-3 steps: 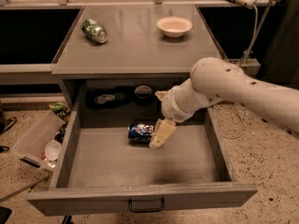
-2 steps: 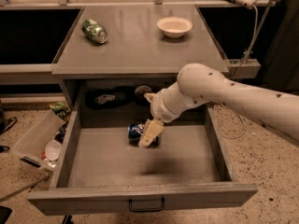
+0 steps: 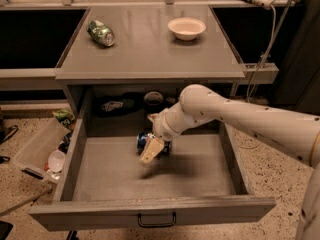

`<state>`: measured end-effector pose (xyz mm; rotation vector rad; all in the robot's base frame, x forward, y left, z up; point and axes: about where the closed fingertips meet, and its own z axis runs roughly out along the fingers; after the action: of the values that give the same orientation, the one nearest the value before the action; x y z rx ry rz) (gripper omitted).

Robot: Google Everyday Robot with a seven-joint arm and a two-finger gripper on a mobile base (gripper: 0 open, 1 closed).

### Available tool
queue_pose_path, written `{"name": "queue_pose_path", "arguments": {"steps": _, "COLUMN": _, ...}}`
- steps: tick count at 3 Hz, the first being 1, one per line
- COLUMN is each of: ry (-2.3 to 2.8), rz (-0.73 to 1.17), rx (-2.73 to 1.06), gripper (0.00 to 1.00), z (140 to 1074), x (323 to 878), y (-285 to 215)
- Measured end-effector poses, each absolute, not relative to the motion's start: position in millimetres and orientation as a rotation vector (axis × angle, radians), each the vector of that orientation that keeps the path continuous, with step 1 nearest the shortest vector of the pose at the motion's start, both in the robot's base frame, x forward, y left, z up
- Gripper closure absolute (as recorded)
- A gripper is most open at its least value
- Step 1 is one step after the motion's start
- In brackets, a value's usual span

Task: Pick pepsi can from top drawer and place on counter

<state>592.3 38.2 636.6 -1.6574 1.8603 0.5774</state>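
The pepsi can, dark blue, lies on its side on the floor of the open top drawer, a little back of the middle. My gripper is down inside the drawer, right at the can and covering its right part. My white arm reaches in from the right. The grey counter is above the drawer. The drawer's front panel carries a small dark handle.
A green can lies on its side at the counter's back left, and a white bowl stands at its back right. Dark objects and a round one sit at the drawer's back. A plastic bin is on the floor at the left.
My gripper has moved left across the drawer, from beside the can's right end to directly over it. The can has stayed in place.
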Motion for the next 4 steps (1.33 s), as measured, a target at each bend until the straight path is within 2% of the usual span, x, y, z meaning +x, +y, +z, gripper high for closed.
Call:
{"name": "queue_pose_path", "arguments": {"steps": 1, "ry": 1.905, "rz": 0.634, "rx": -1.656, "gripper": 0.0, "z": 612.0, "x": 589.0, "y": 44.9}}
{"name": "queue_pose_path", "arguments": {"steps": 2, "ry": 1.908, "rz": 0.639, "rx": -1.656, "gripper": 0.17, "z": 609.9, "x": 588.6, "y": 45.6}}
{"name": "queue_pose_path", "arguments": {"steps": 4, "ry": 1.907, "rz": 0.647, "rx": -1.644, "gripper": 0.63, "z": 618.1, "x": 582.6, "y": 40.6}}
